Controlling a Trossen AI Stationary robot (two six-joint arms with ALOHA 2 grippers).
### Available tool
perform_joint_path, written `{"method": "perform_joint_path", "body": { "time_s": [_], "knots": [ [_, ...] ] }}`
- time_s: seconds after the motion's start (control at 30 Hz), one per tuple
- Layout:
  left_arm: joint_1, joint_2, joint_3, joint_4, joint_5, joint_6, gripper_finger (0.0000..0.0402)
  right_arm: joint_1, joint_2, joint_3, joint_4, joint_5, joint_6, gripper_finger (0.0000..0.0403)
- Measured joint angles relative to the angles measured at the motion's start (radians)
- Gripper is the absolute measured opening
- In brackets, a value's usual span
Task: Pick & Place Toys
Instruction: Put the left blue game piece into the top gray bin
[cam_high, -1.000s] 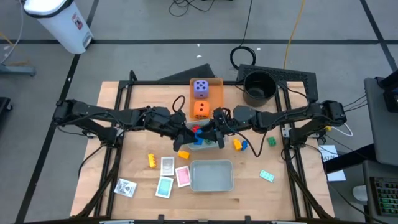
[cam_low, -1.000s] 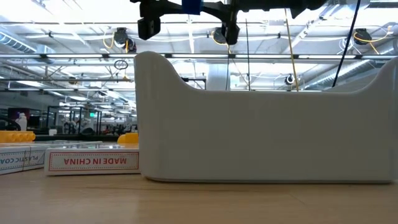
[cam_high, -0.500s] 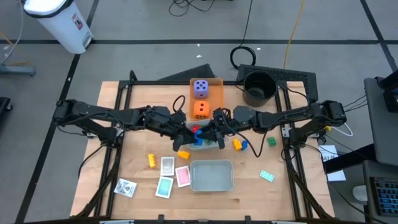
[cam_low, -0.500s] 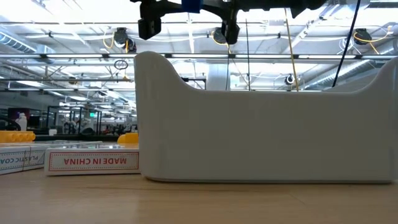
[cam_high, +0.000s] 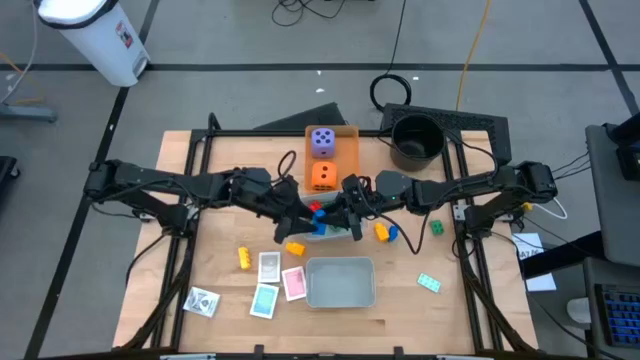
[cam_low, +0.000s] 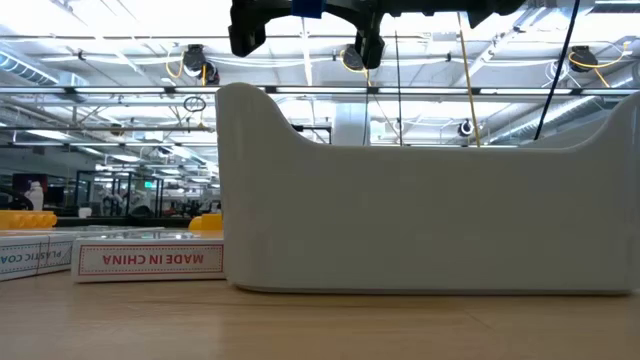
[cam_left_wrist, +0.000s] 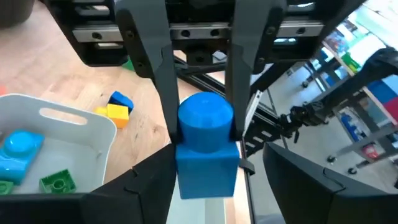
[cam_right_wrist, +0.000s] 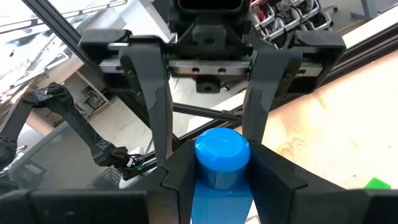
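A blue brick (cam_right_wrist: 221, 163) with a round stud hangs in mid-air over the middle of the table (cam_high: 318, 213). It is above a grey tray (cam_left_wrist: 62, 124) that holds a light-blue and a green brick. My right gripper (cam_high: 333, 213) comes from the right and is shut on the blue brick. My left gripper (cam_high: 306, 212) faces it from the left. It is open, with its fingers (cam_right_wrist: 158, 106) standing on either side of the stud. A purple die (cam_high: 322, 141) and an orange die (cam_high: 323, 176) sit in the orange tray. My right gripper pinches the blue brick's two opposite sides (cam_right_wrist: 200, 190) between its two fingers, just beside the stud. The fingers (cam_left_wrist: 158, 93) come level from the table's right. The brick is lifted clear over the grey tray, on its side with its stud toward the back.
A second grey tray (cam_high: 340, 283) stands near the front edge. Cards (cam_high: 270, 267) lie to its left. Loose bricks lie about: yellow (cam_high: 244, 257), yellow and blue (cam_high: 383, 232), green (cam_high: 436, 228), teal (cam_high: 428, 283). A black pot (cam_high: 416, 140) stands at the far right.
My left gripper has opened and let go of the blue brick, staying in place. The brick stays where it was, held by my right gripper.
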Motion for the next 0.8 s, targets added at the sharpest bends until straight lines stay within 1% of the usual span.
{"method": "perform_joint_path", "body": {
  "time_s": [0.13,0.23,0.33,0.5,0.67,0.8],
  "knots": [
    [0.038,-0.016,0.000,-0.020,0.042,-0.006,0.0243,-0.003,-0.013,0.000,-0.003,0.002,-0.025,0.0109],
    [0.068,-0.043,0.001,-0.038,0.066,-0.011,0.0236,-0.009,-0.021,0.001,-0.026,0.002,-0.030,0.0113],
    [0.099,-0.088,-0.001,-0.112,0.067,-0.018,0.0229,-0.010,-0.037,0.002,-0.056,0.007,-0.058,0.0115],
    [0.138,-0.177,0.000,-0.155,0.050,-0.008,0.0216,-0.009,-0.043,0.000,-0.201,0.013,-0.105,0.0110],
    [0.148,-0.250,0.000,-0.172,-0.019,0.009,0.0206,-0.008,-0.042,-0.002,-0.382,0.112,-0.185,0.0118],
    [0.147,-0.281,0.000,-0.174,-0.057,0.019,0.0198,-0.008,-0.045,-0.026,-0.389,0.226,-0.243,0.0114]
  ]
}}
